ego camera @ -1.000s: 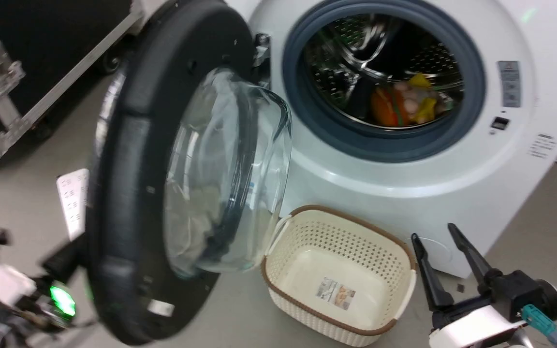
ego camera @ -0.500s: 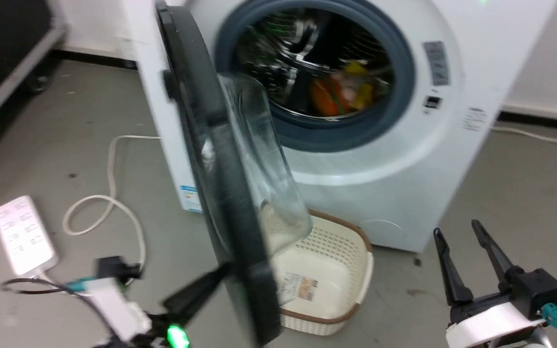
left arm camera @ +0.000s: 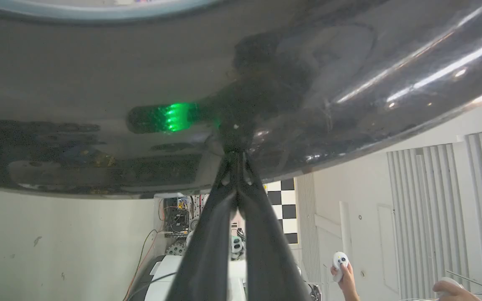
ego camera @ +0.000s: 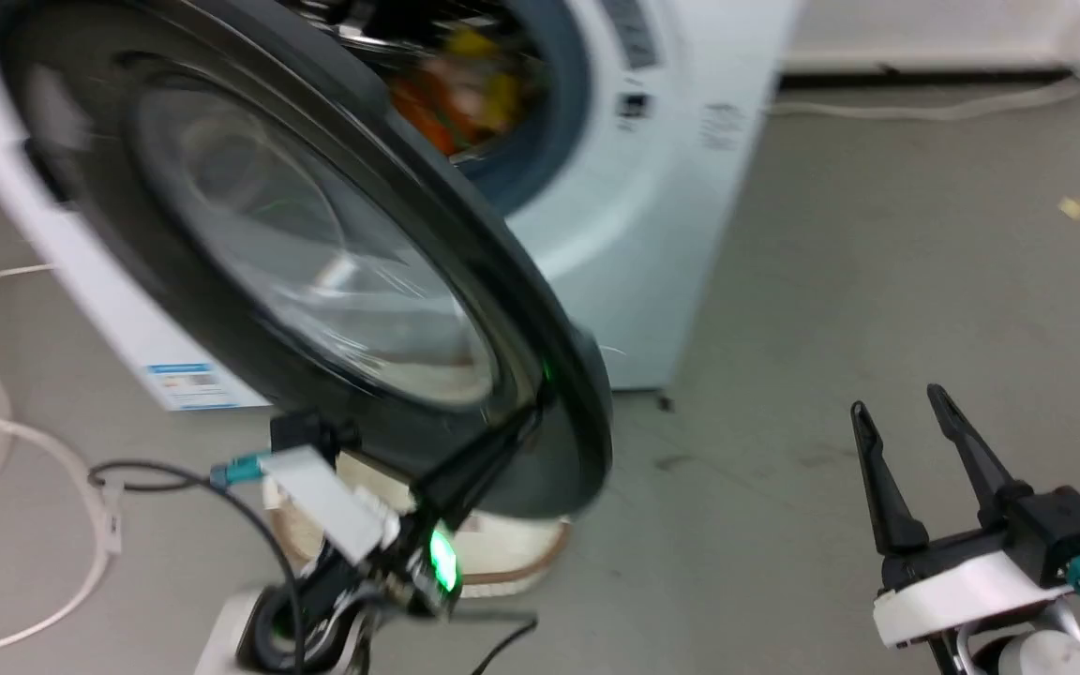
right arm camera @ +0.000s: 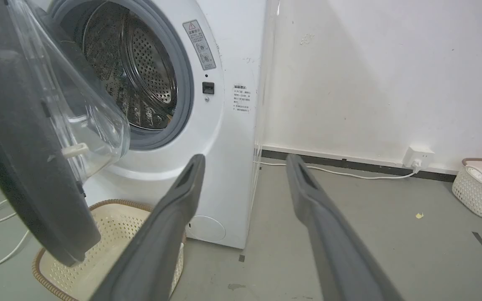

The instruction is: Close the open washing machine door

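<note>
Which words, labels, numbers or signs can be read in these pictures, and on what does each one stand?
No words can be read.
Grey warning label on the washing machine front: a red triangle sign, words too small.
Printed block below it: too small.
Blue label low on the machine: blurred.

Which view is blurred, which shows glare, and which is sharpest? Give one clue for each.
Head view: blur smears the door and the washing machine behind it. Left wrist view: the glossy door frame carries bright glare streaks and a green reflection. Right wrist view: sharpest and evenly lit, though the near fingers look slightly soft.
</note>
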You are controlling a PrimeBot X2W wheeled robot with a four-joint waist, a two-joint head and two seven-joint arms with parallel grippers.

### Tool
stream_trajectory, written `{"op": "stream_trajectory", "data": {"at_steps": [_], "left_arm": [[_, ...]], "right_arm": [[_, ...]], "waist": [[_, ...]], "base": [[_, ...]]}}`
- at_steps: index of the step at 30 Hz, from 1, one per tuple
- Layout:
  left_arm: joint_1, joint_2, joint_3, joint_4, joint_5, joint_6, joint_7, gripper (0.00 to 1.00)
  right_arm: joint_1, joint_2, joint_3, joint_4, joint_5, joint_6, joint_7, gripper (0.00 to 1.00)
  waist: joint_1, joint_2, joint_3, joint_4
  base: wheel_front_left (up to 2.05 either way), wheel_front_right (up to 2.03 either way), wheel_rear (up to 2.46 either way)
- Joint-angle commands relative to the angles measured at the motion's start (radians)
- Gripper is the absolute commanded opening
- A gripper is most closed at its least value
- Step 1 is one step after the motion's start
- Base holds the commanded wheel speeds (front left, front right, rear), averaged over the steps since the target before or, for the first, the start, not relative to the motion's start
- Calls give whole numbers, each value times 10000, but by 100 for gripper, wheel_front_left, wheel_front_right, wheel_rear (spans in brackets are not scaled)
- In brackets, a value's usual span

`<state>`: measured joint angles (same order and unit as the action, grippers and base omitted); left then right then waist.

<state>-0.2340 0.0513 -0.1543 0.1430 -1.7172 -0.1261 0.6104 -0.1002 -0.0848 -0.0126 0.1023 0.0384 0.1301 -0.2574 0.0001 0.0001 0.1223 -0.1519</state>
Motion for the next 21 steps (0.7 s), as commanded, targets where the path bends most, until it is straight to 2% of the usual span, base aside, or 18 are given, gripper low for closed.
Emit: {"op": "stream_trajectory", "data": {"at_steps": [1, 6, 11, 16, 21], "left_arm": [[-281, -10, -98, 88, 12, -43, -215, 0], [-1551, -10, -340, 789, 338, -44, -1634, 0], [-3133, -10, -78, 2437, 751, -45, -3915, 0], [-4510, -10, -170, 3546, 642, -45, -5422, 0], [-5070, -10, -281, 4019, 264, -45, -6129, 0]], "right_arm": [[-153, 14, -6, -25, 85, 6, -44, 100], [-345, 112, 82, 1, 177, 6, -44, 100], [-460, 221, 184, 60, 284, 6, -44, 100], [-501, 289, 250, 111, 358, 6, -44, 100], [-521, 324, 231, 129, 360, 6, -44, 100]], "waist": [[-1, -1, 620, -903], [-1, -1, 1039, -1874], [-1, -1, 1358, -2650], [-1, -1, 1527, -3016], [-1, -1, 1508, -2979]], "base": [[0, 0, 0], [0, 0, 0], [0, 0, 0], [0, 0, 0], [0, 0, 0]]}}
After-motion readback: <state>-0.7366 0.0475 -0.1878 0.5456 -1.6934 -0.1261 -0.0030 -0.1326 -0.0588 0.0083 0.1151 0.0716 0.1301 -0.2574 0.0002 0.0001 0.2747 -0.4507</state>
